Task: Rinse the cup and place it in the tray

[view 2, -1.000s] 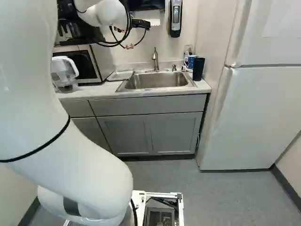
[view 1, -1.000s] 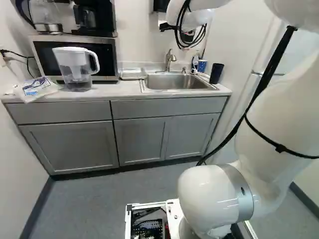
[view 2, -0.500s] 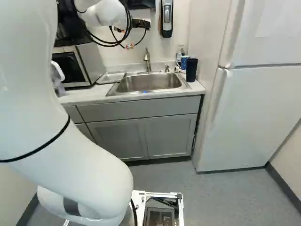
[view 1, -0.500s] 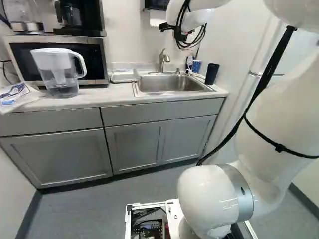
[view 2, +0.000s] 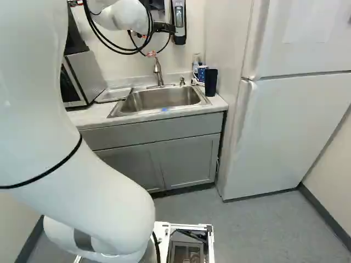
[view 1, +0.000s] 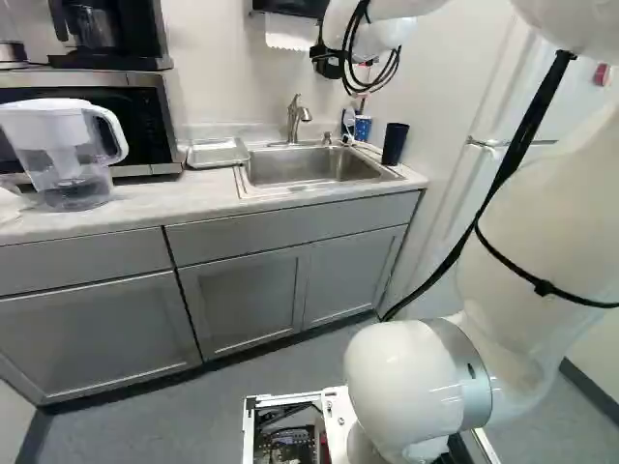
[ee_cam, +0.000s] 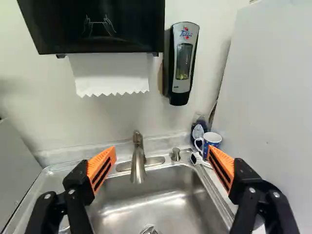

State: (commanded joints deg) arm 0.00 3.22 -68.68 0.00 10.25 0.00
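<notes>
High over the sink's back hangs my gripper (view 2: 165, 27); in the wrist view the gripper (ee_cam: 162, 157) stands open, nothing between its orange pads. A tall dark cup (view 1: 395, 143) stands upright on the counter at the sink's right corner. Beside it is a blue patterned mug (view 2: 202, 73); in the wrist view this mug (ee_cam: 211, 141) shows just beyond one fingertip, its handle towards the faucet. The shallow tray (view 1: 218, 153) lies on the counter between microwave and sink. I see no contact between gripper and either cup.
The steel sink (view 2: 159, 98) has a faucet (ee_cam: 138, 158) at its back edge. A water pitcher (view 1: 63, 150) stands before the microwave (view 2: 82, 78). Above the sink are a towel dispenser (ee_cam: 97, 27) and a soap dispenser (ee_cam: 183, 63). A fridge (view 2: 290, 131) stands at the right.
The base has moved: counter, sink and fridge have shifted left in both base views, and the counter looks nearer. The arm keeps its pose against its lowest joint.
</notes>
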